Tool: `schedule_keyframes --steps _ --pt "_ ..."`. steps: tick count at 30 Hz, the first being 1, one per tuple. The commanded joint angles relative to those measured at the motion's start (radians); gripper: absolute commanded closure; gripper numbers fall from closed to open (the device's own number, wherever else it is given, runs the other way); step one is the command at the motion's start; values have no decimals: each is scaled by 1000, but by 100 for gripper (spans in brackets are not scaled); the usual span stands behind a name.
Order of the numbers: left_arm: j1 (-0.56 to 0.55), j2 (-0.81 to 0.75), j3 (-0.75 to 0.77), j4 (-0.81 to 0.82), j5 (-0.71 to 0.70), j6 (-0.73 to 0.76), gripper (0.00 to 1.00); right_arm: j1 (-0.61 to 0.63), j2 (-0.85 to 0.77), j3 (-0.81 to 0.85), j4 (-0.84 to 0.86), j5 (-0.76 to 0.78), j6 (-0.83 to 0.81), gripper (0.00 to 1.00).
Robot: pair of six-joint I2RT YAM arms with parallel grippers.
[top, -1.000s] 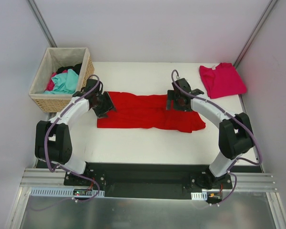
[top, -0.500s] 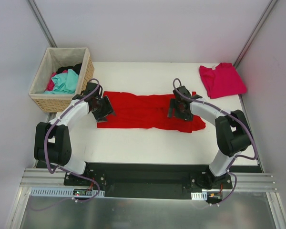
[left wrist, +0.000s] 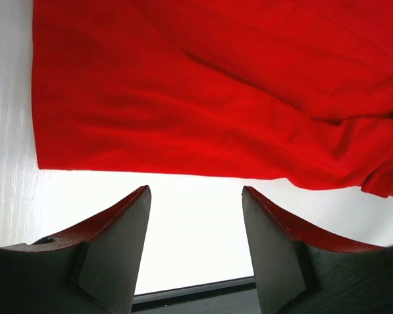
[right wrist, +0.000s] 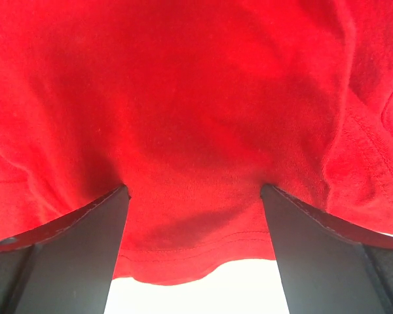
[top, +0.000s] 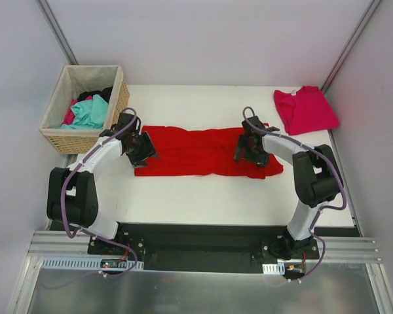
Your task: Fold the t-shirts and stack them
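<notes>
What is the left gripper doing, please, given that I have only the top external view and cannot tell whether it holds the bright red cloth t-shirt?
Observer: The left wrist view shows the left gripper open with nothing between its fingers. The bright red cloth t-shirt lies below the fingertips.
Operator: Thank you. What is beneath that gripper?
Observer: The left end of the red t-shirt. The shirt reaches under the fingers.
Operator: And how does the right gripper stand?
Observer: The right wrist view shows the right gripper open too, with red cloth and its stitched hem lying between the fingers.
</notes>
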Motion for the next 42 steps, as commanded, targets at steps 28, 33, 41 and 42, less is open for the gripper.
schedule_keyframes --steps 28,33,41,42 --pt "69 7 39 -38 -35 40 42 -192 645 969 -236 -325 -85 12" --pt "69 15 45 -38 -35 39 42 -211 725 1106 -250 -362 -77 11" --pt "69 -11 45 -38 -5 39 42 -241 686 1136 -99 -438 -71 8" --pt "69 -17 48 -37 3 43 42 -240 652 1121 -99 -414 -92 7"
